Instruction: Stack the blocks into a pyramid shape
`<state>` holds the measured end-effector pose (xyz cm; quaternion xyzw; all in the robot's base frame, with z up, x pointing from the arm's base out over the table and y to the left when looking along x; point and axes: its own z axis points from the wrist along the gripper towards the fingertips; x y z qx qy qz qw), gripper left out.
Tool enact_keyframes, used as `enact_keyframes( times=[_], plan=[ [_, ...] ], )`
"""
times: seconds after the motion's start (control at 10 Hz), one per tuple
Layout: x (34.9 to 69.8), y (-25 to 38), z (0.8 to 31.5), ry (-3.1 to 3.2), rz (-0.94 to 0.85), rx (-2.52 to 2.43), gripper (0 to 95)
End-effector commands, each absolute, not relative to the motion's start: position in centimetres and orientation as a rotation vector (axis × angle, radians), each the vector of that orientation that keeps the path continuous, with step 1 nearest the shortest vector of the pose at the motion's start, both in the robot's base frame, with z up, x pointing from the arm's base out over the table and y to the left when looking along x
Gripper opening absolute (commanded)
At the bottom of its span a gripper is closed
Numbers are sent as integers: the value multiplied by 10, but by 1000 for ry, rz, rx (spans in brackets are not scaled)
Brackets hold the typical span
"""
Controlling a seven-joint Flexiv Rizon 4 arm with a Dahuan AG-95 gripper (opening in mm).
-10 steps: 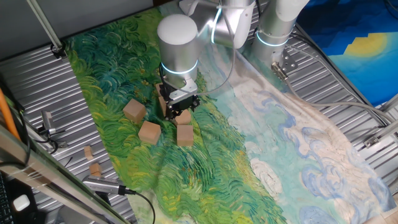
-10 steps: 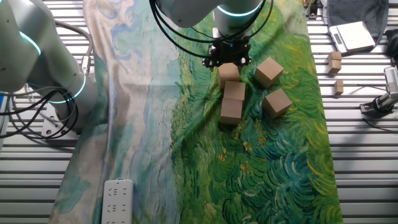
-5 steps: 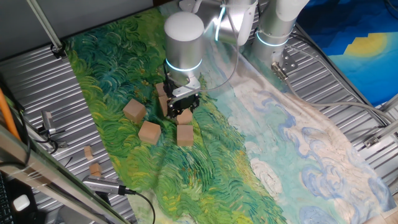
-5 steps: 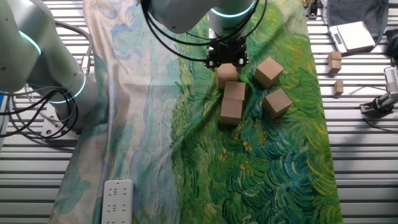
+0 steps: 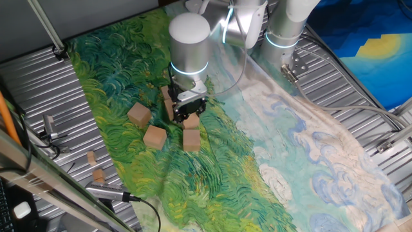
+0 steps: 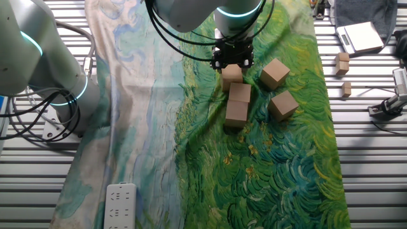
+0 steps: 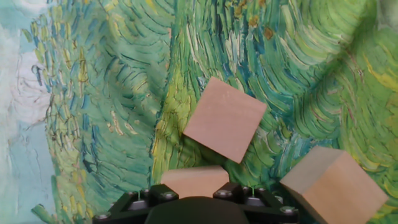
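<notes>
My gripper (image 6: 233, 58) hangs over the painted cloth (image 6: 191, 159), by the end block (image 6: 232, 74) of a touching row; my jaws are partly open. Two more blocks (image 6: 275, 73) lie near the row.

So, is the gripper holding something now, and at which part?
No, it is holding nothing. The gripper stands low over one block, but its fingers do not grip it.
</notes>
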<state>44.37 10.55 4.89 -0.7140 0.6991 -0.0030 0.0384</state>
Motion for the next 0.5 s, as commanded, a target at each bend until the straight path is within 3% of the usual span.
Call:
enact_keyframes(
  times=[0.1, 0.5],
  plan=[
    [447, 105, 53, 2146, -10, -2199, 0],
    [453, 102, 60, 2172, 20, -2193, 0]
  ],
)
